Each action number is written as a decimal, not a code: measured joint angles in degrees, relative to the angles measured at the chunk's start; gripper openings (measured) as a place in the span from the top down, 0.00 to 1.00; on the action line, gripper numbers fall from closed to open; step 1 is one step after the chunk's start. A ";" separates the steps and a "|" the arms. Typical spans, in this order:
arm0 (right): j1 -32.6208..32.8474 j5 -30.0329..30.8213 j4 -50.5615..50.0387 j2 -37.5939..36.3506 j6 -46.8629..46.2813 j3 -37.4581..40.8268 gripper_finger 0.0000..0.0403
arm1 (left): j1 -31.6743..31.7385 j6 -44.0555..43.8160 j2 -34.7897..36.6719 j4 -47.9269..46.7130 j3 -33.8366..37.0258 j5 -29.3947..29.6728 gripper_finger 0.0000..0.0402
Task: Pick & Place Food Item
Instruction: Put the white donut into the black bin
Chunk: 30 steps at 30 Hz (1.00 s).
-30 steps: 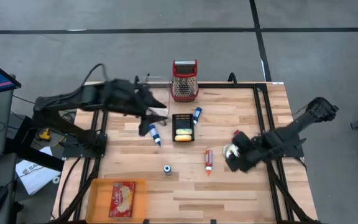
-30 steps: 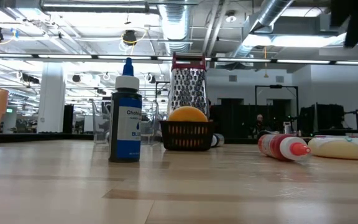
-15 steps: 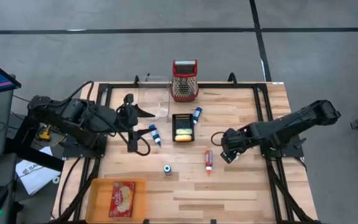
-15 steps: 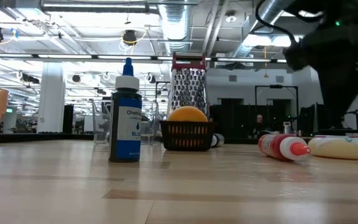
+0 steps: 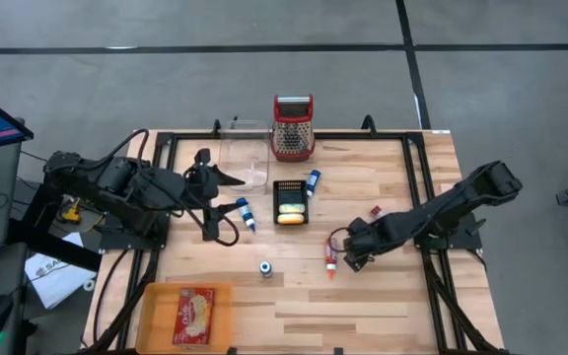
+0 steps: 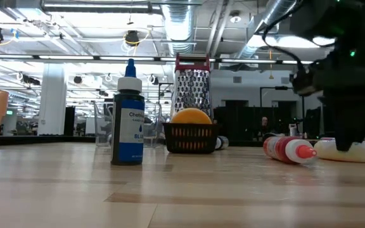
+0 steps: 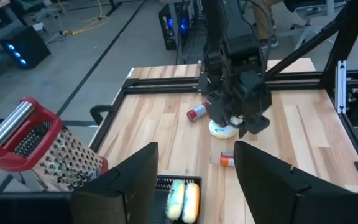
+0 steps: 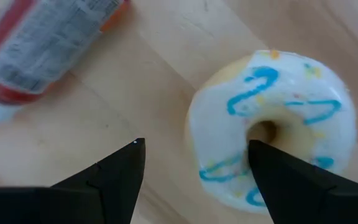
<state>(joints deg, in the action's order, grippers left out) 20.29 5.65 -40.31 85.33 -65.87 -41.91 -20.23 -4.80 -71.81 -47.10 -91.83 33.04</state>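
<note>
A white-iced donut (image 8: pixel 303 118) with blue drizzle lies flat on the wooden table (image 5: pixel 383 296), right of the middle. My right gripper (image 8: pixel 196 146) points down over it, open. One finger (image 8: pixel 278 180) stands over the donut's hole, the other (image 8: pixel 114 180) over bare wood beside it. In the high view the right gripper (image 5: pixel 348 254) hides the donut. In the low view the donut (image 6: pixel 360 151) shows under the gripper. My left gripper (image 7: pixel 196 149) hangs open and raised over the table's far left (image 5: pixel 227 180). My right gripper comes at the donut from above, with one finger at the hole's rim (image 8: pixel 253 134). Whether it touches the icing, I cannot tell.
A red bottle (image 5: pixel 331 254) lies close beside the right gripper. A black basket (image 5: pixel 289 202) with yellow food stands mid-table, and a blue bottle (image 6: pixel 128 120) lies near it. A grater (image 5: pixel 292 126) and a clear container (image 5: pixel 245 158) stand at the far edge. An orange tray (image 5: pixel 156 314) sits near left.
My right gripper has come down and moved toward the table's left, ending over the donut, still open. My left arm drew back toward the table's left edge, then kept still. The donut has not moved.
</note>
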 joint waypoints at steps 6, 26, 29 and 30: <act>-0.04 0.99 1.61 3.01 0.33 -0.12 0.31 | 0.02 -1.32 0.00 0.01 0.00 -0.01 0.49; -1.62 4.27 0.24 1.19 2.73 -0.02 0.50 | 0.02 -3.23 0.00 -0.03 0.00 -0.01 0.49; -1.64 4.22 0.20 1.19 2.91 -0.02 0.57 | 0.02 -3.21 0.00 -0.03 0.00 -0.01 0.49; -1.64 4.20 0.22 1.19 2.91 -0.02 0.59 | 0.02 -3.23 0.00 -0.03 0.00 -0.01 0.49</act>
<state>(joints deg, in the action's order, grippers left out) 18.65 9.85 -40.10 86.52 -62.96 -41.93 -20.21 -8.03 -71.81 -47.13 -91.83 33.04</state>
